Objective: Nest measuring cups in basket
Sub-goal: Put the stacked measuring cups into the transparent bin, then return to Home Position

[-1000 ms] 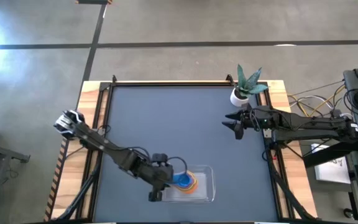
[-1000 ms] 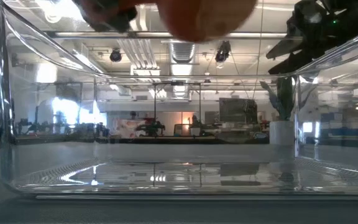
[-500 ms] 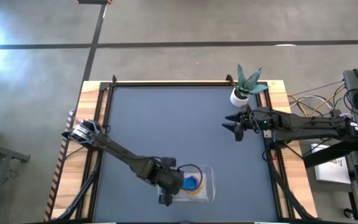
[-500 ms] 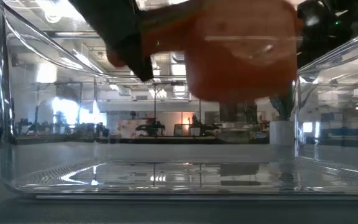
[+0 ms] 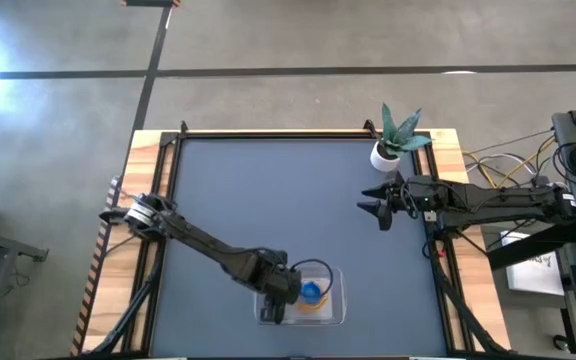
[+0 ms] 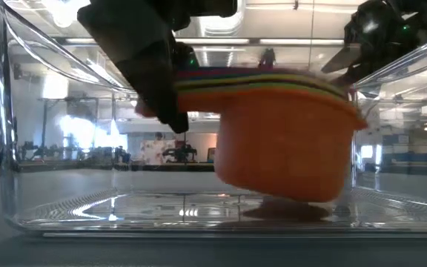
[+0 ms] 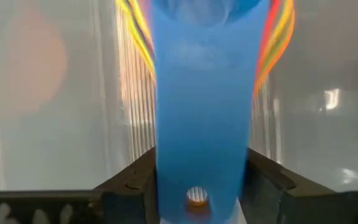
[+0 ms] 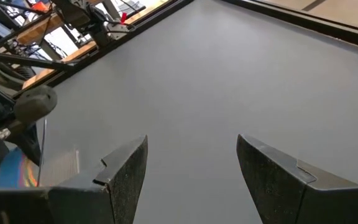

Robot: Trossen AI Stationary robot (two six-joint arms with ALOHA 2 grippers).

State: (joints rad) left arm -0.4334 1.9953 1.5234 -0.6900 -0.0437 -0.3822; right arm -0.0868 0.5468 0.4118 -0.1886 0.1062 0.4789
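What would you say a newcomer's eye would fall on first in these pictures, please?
Most striking is the stack of nested measuring cups, orange outermost with coloured rims layered above, held just above the floor of the clear basket at the table's near edge. The left gripper grips the stack by its blue handle. The right gripper waits open over the bare mat by a small potted plant at the far right.

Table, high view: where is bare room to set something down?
Most of the table is bare, from the left edge across to the plant pot and right gripper. Crowded only at the near edge: the left gripper holds the cup stack in the basket.
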